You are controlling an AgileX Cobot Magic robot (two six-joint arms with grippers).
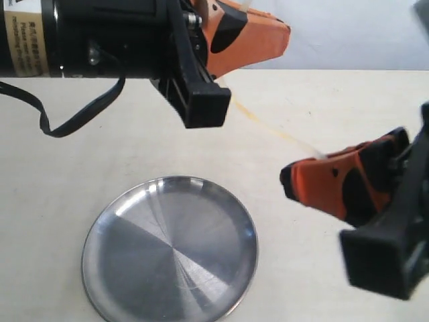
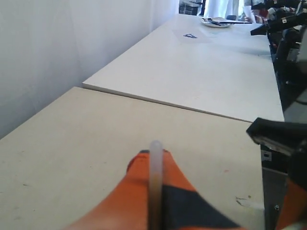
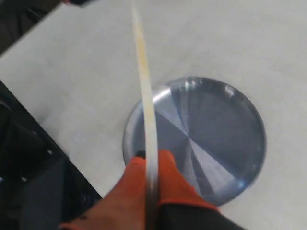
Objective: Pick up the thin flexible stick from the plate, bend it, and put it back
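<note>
The thin pale stick (image 1: pixel 275 131) hangs in the air above the table, stretched between both grippers in a nearly straight line. My left gripper (image 1: pixel 285 33), orange and black, is shut on its far end at the top of the exterior view; the stick's tip (image 2: pixel 155 146) pokes out past the fingers. My right gripper (image 1: pixel 289 180) is shut on the other end at the right, and the stick (image 3: pixel 144 81) runs away from it. The shiny silver plate (image 1: pixel 171 248) lies below with nothing on it, and it shows under the right gripper (image 3: pixel 148 160) as the plate (image 3: pixel 211 134).
A black cable (image 1: pixel 74 117) loops down from the left arm over the table. A second pale table (image 2: pixel 206 72) adjoins the work table, with a dish (image 2: pixel 218 21) far off. Dark robot framework (image 3: pixel 29 163) stands beside the table's edge.
</note>
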